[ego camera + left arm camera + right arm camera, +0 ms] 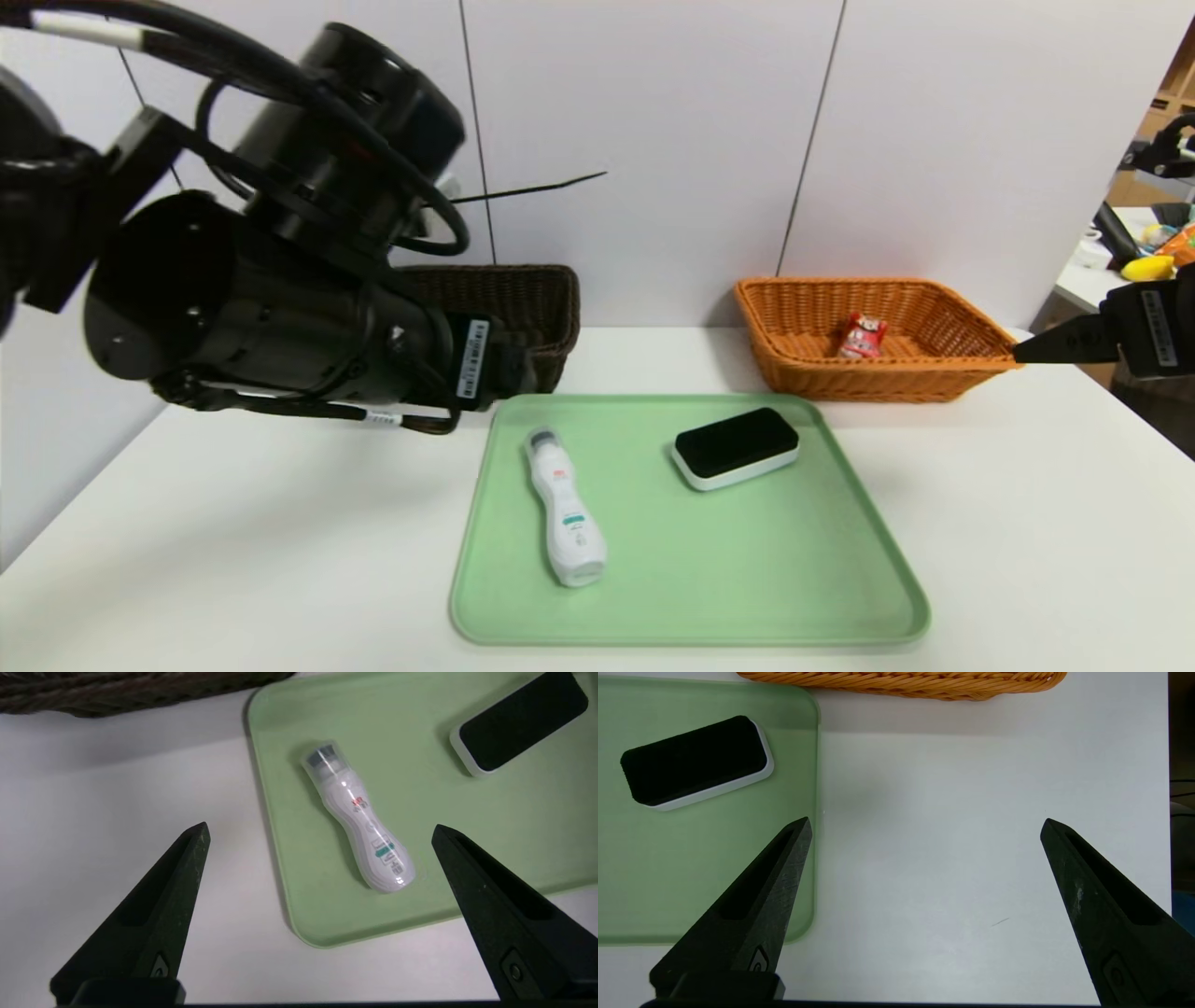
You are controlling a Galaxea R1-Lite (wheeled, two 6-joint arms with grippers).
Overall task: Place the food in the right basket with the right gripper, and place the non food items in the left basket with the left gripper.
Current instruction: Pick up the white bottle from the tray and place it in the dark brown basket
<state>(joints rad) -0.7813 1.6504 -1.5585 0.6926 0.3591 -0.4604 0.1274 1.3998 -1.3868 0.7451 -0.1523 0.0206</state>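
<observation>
Left wrist view shows the left tool (320,830) spread wide above the white bottle (357,816). Best to straddle its narrow waist. Right tool (924,826) hangs open, idle.

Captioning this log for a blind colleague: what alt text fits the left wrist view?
The open left gripper hovers over a white bottle lying on a green tray. A black eraser lies farther along the tray, and a dark basket edges the white table.
</observation>
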